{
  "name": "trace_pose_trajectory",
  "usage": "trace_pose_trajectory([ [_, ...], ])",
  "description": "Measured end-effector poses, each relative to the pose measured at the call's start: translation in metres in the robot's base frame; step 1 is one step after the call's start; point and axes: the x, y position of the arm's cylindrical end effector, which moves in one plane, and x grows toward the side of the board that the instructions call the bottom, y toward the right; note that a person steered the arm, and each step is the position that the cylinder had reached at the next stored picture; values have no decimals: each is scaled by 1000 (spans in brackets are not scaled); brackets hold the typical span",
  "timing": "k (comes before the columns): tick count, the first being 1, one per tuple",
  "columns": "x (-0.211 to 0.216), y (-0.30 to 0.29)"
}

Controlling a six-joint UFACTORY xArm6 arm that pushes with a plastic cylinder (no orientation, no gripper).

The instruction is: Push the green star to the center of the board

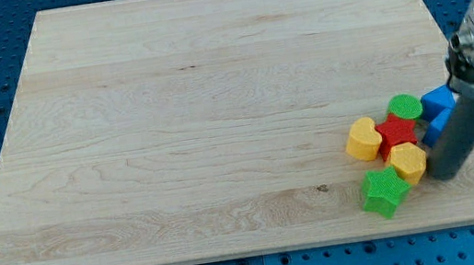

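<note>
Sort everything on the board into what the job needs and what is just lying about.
Needed: green star block; wooden board; my tip, right of the yellow hexagon.

Lying about: yellow hexagon block; yellow heart block; red star block; green round block; blue blocks.

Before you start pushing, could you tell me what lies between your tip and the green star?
In the camera view, the yellow hexagon block sits between my tip and the green star, closest to the tip.

Open counter (169, 114) left of green star (384, 192); hemmed above and right by yellow hexagon (409, 162), red star (396, 132), my tip (446, 176).
</note>
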Motion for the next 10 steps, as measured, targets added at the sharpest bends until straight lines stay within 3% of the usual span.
trace_pose_trajectory([
  [1,18,-8],
  [5,19,-114],
  [8,-31,-153],
  [10,-92,-190],
])
